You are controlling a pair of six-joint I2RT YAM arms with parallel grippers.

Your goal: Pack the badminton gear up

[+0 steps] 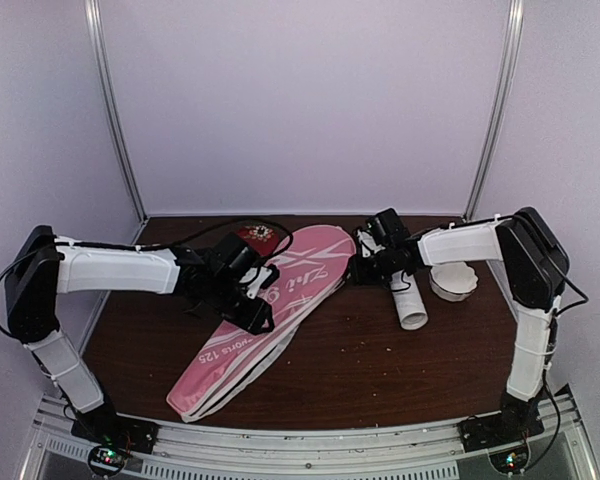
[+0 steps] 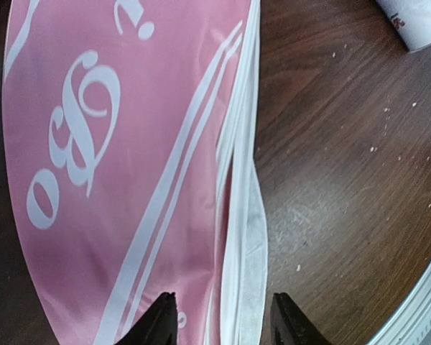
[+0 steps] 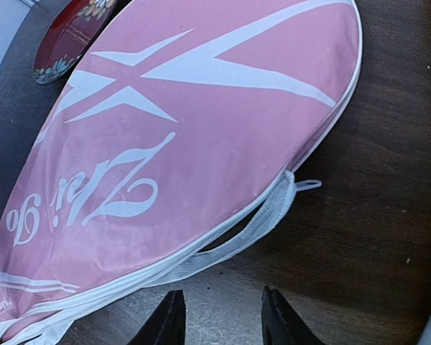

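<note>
Pink fabric bag (image 1: 220, 362) lies slantwise on the table (image 1: 360, 370) — we see the left gripper (image 2: 224, 320) half-open over its white edge, gripping nothing; the right gripper (image 3: 219, 316), also half-open and empty, has the bag at twelve o'clock.

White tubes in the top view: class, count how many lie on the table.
1. The white tube lies on the wooden table, right of the pink racket bag and its wide end. Others could be hidden inside the bag.
</note>
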